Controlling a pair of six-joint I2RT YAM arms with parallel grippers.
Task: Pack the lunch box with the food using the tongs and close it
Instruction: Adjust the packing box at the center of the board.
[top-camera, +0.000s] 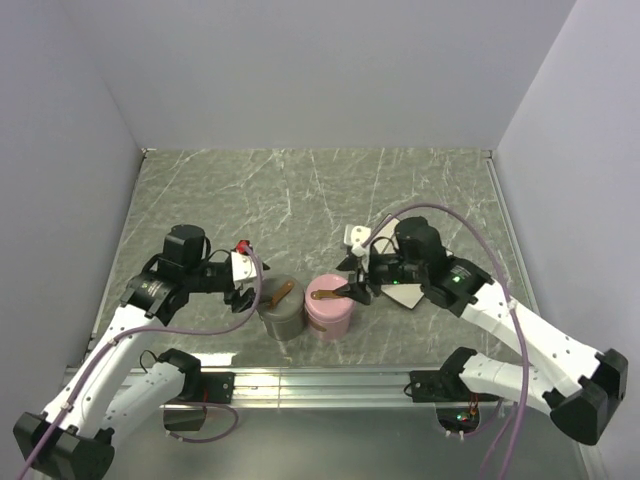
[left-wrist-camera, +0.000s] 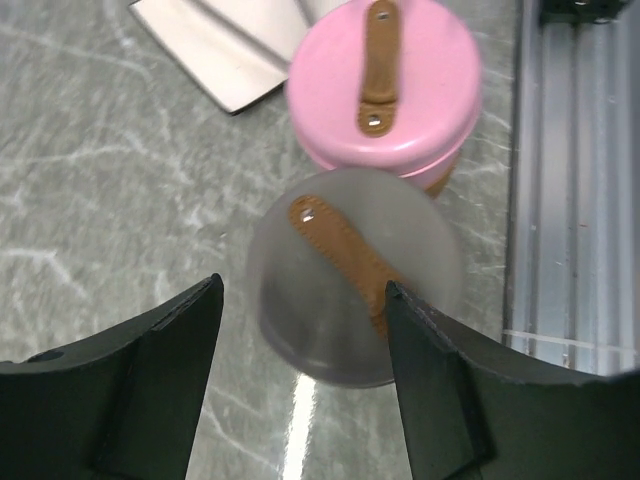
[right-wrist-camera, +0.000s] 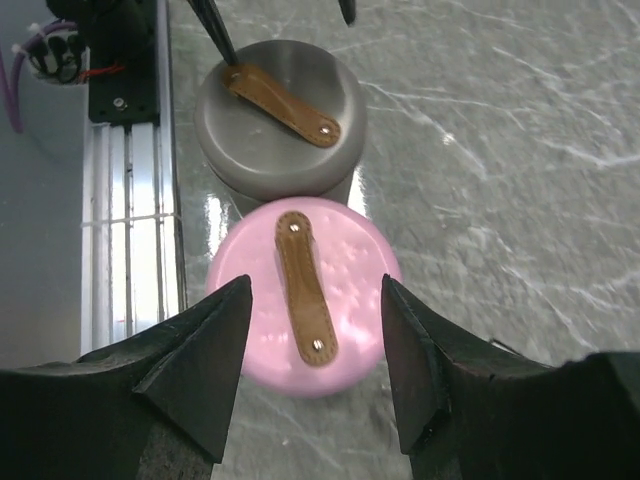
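Note:
The lunch box shows as two round tubs side by side near the front rail, each shut with a lid that has a brown strap: a grey tub (top-camera: 282, 312) (left-wrist-camera: 300, 330) (right-wrist-camera: 280, 130) and a pink tub (top-camera: 330, 312) (left-wrist-camera: 400, 90) (right-wrist-camera: 350, 290). My left gripper (top-camera: 244, 286) (left-wrist-camera: 303, 285) is open, its jaws spread just above the grey lid and apart from it. Above the pink lid hangs my right gripper (top-camera: 352, 286) (right-wrist-camera: 315, 282), open as well and holding nothing. The food and the tongs are out of view.
A white plate (top-camera: 352, 236) (left-wrist-camera: 225, 50) lies to the right of the tubs, mostly hidden under my right arm. The metal base rail (top-camera: 320, 380) (left-wrist-camera: 570, 200) (right-wrist-camera: 130, 250) runs close in front of both tubs. White walls enclose the marble table (top-camera: 300, 190).

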